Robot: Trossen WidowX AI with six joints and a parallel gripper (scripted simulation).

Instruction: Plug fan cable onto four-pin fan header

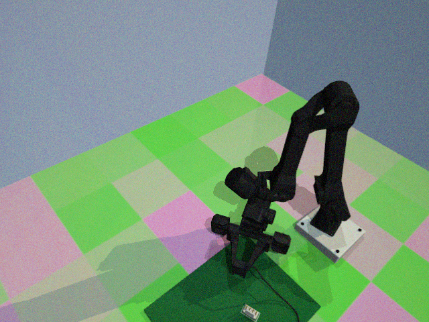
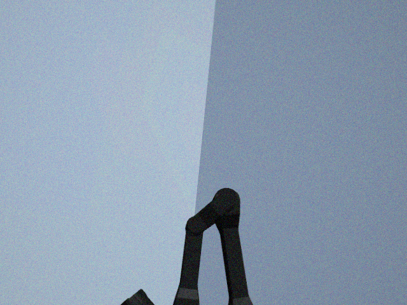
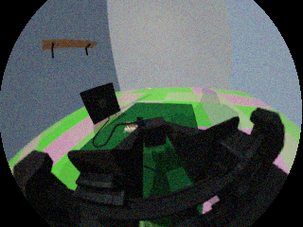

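Observation:
The dark green board (image 1: 173, 303) (image 3: 172, 110) lies on the floor. The white four-pin fan header (image 1: 251, 310) (image 3: 131, 128) sits on it, its pins showing. My gripper (image 1: 239, 270) (image 3: 153, 127) is shut on the fan plug, over the board's back part in the top view, with a stretch of board between the fingertips and the header. The small dark plug is mostly hidden by the fingers. The thin black cable (image 1: 277, 292) (image 3: 95, 140) runs from the fingertips in a loop to the black square fan (image 3: 100, 103). The exterior view does not show the gripper or board.
The arm's pale base plate (image 1: 350, 232) is right of the board in the top view. A brown shelf (image 3: 69, 44) hangs on the wall in the wrist view. The cable passes to the right of the header in the top view.

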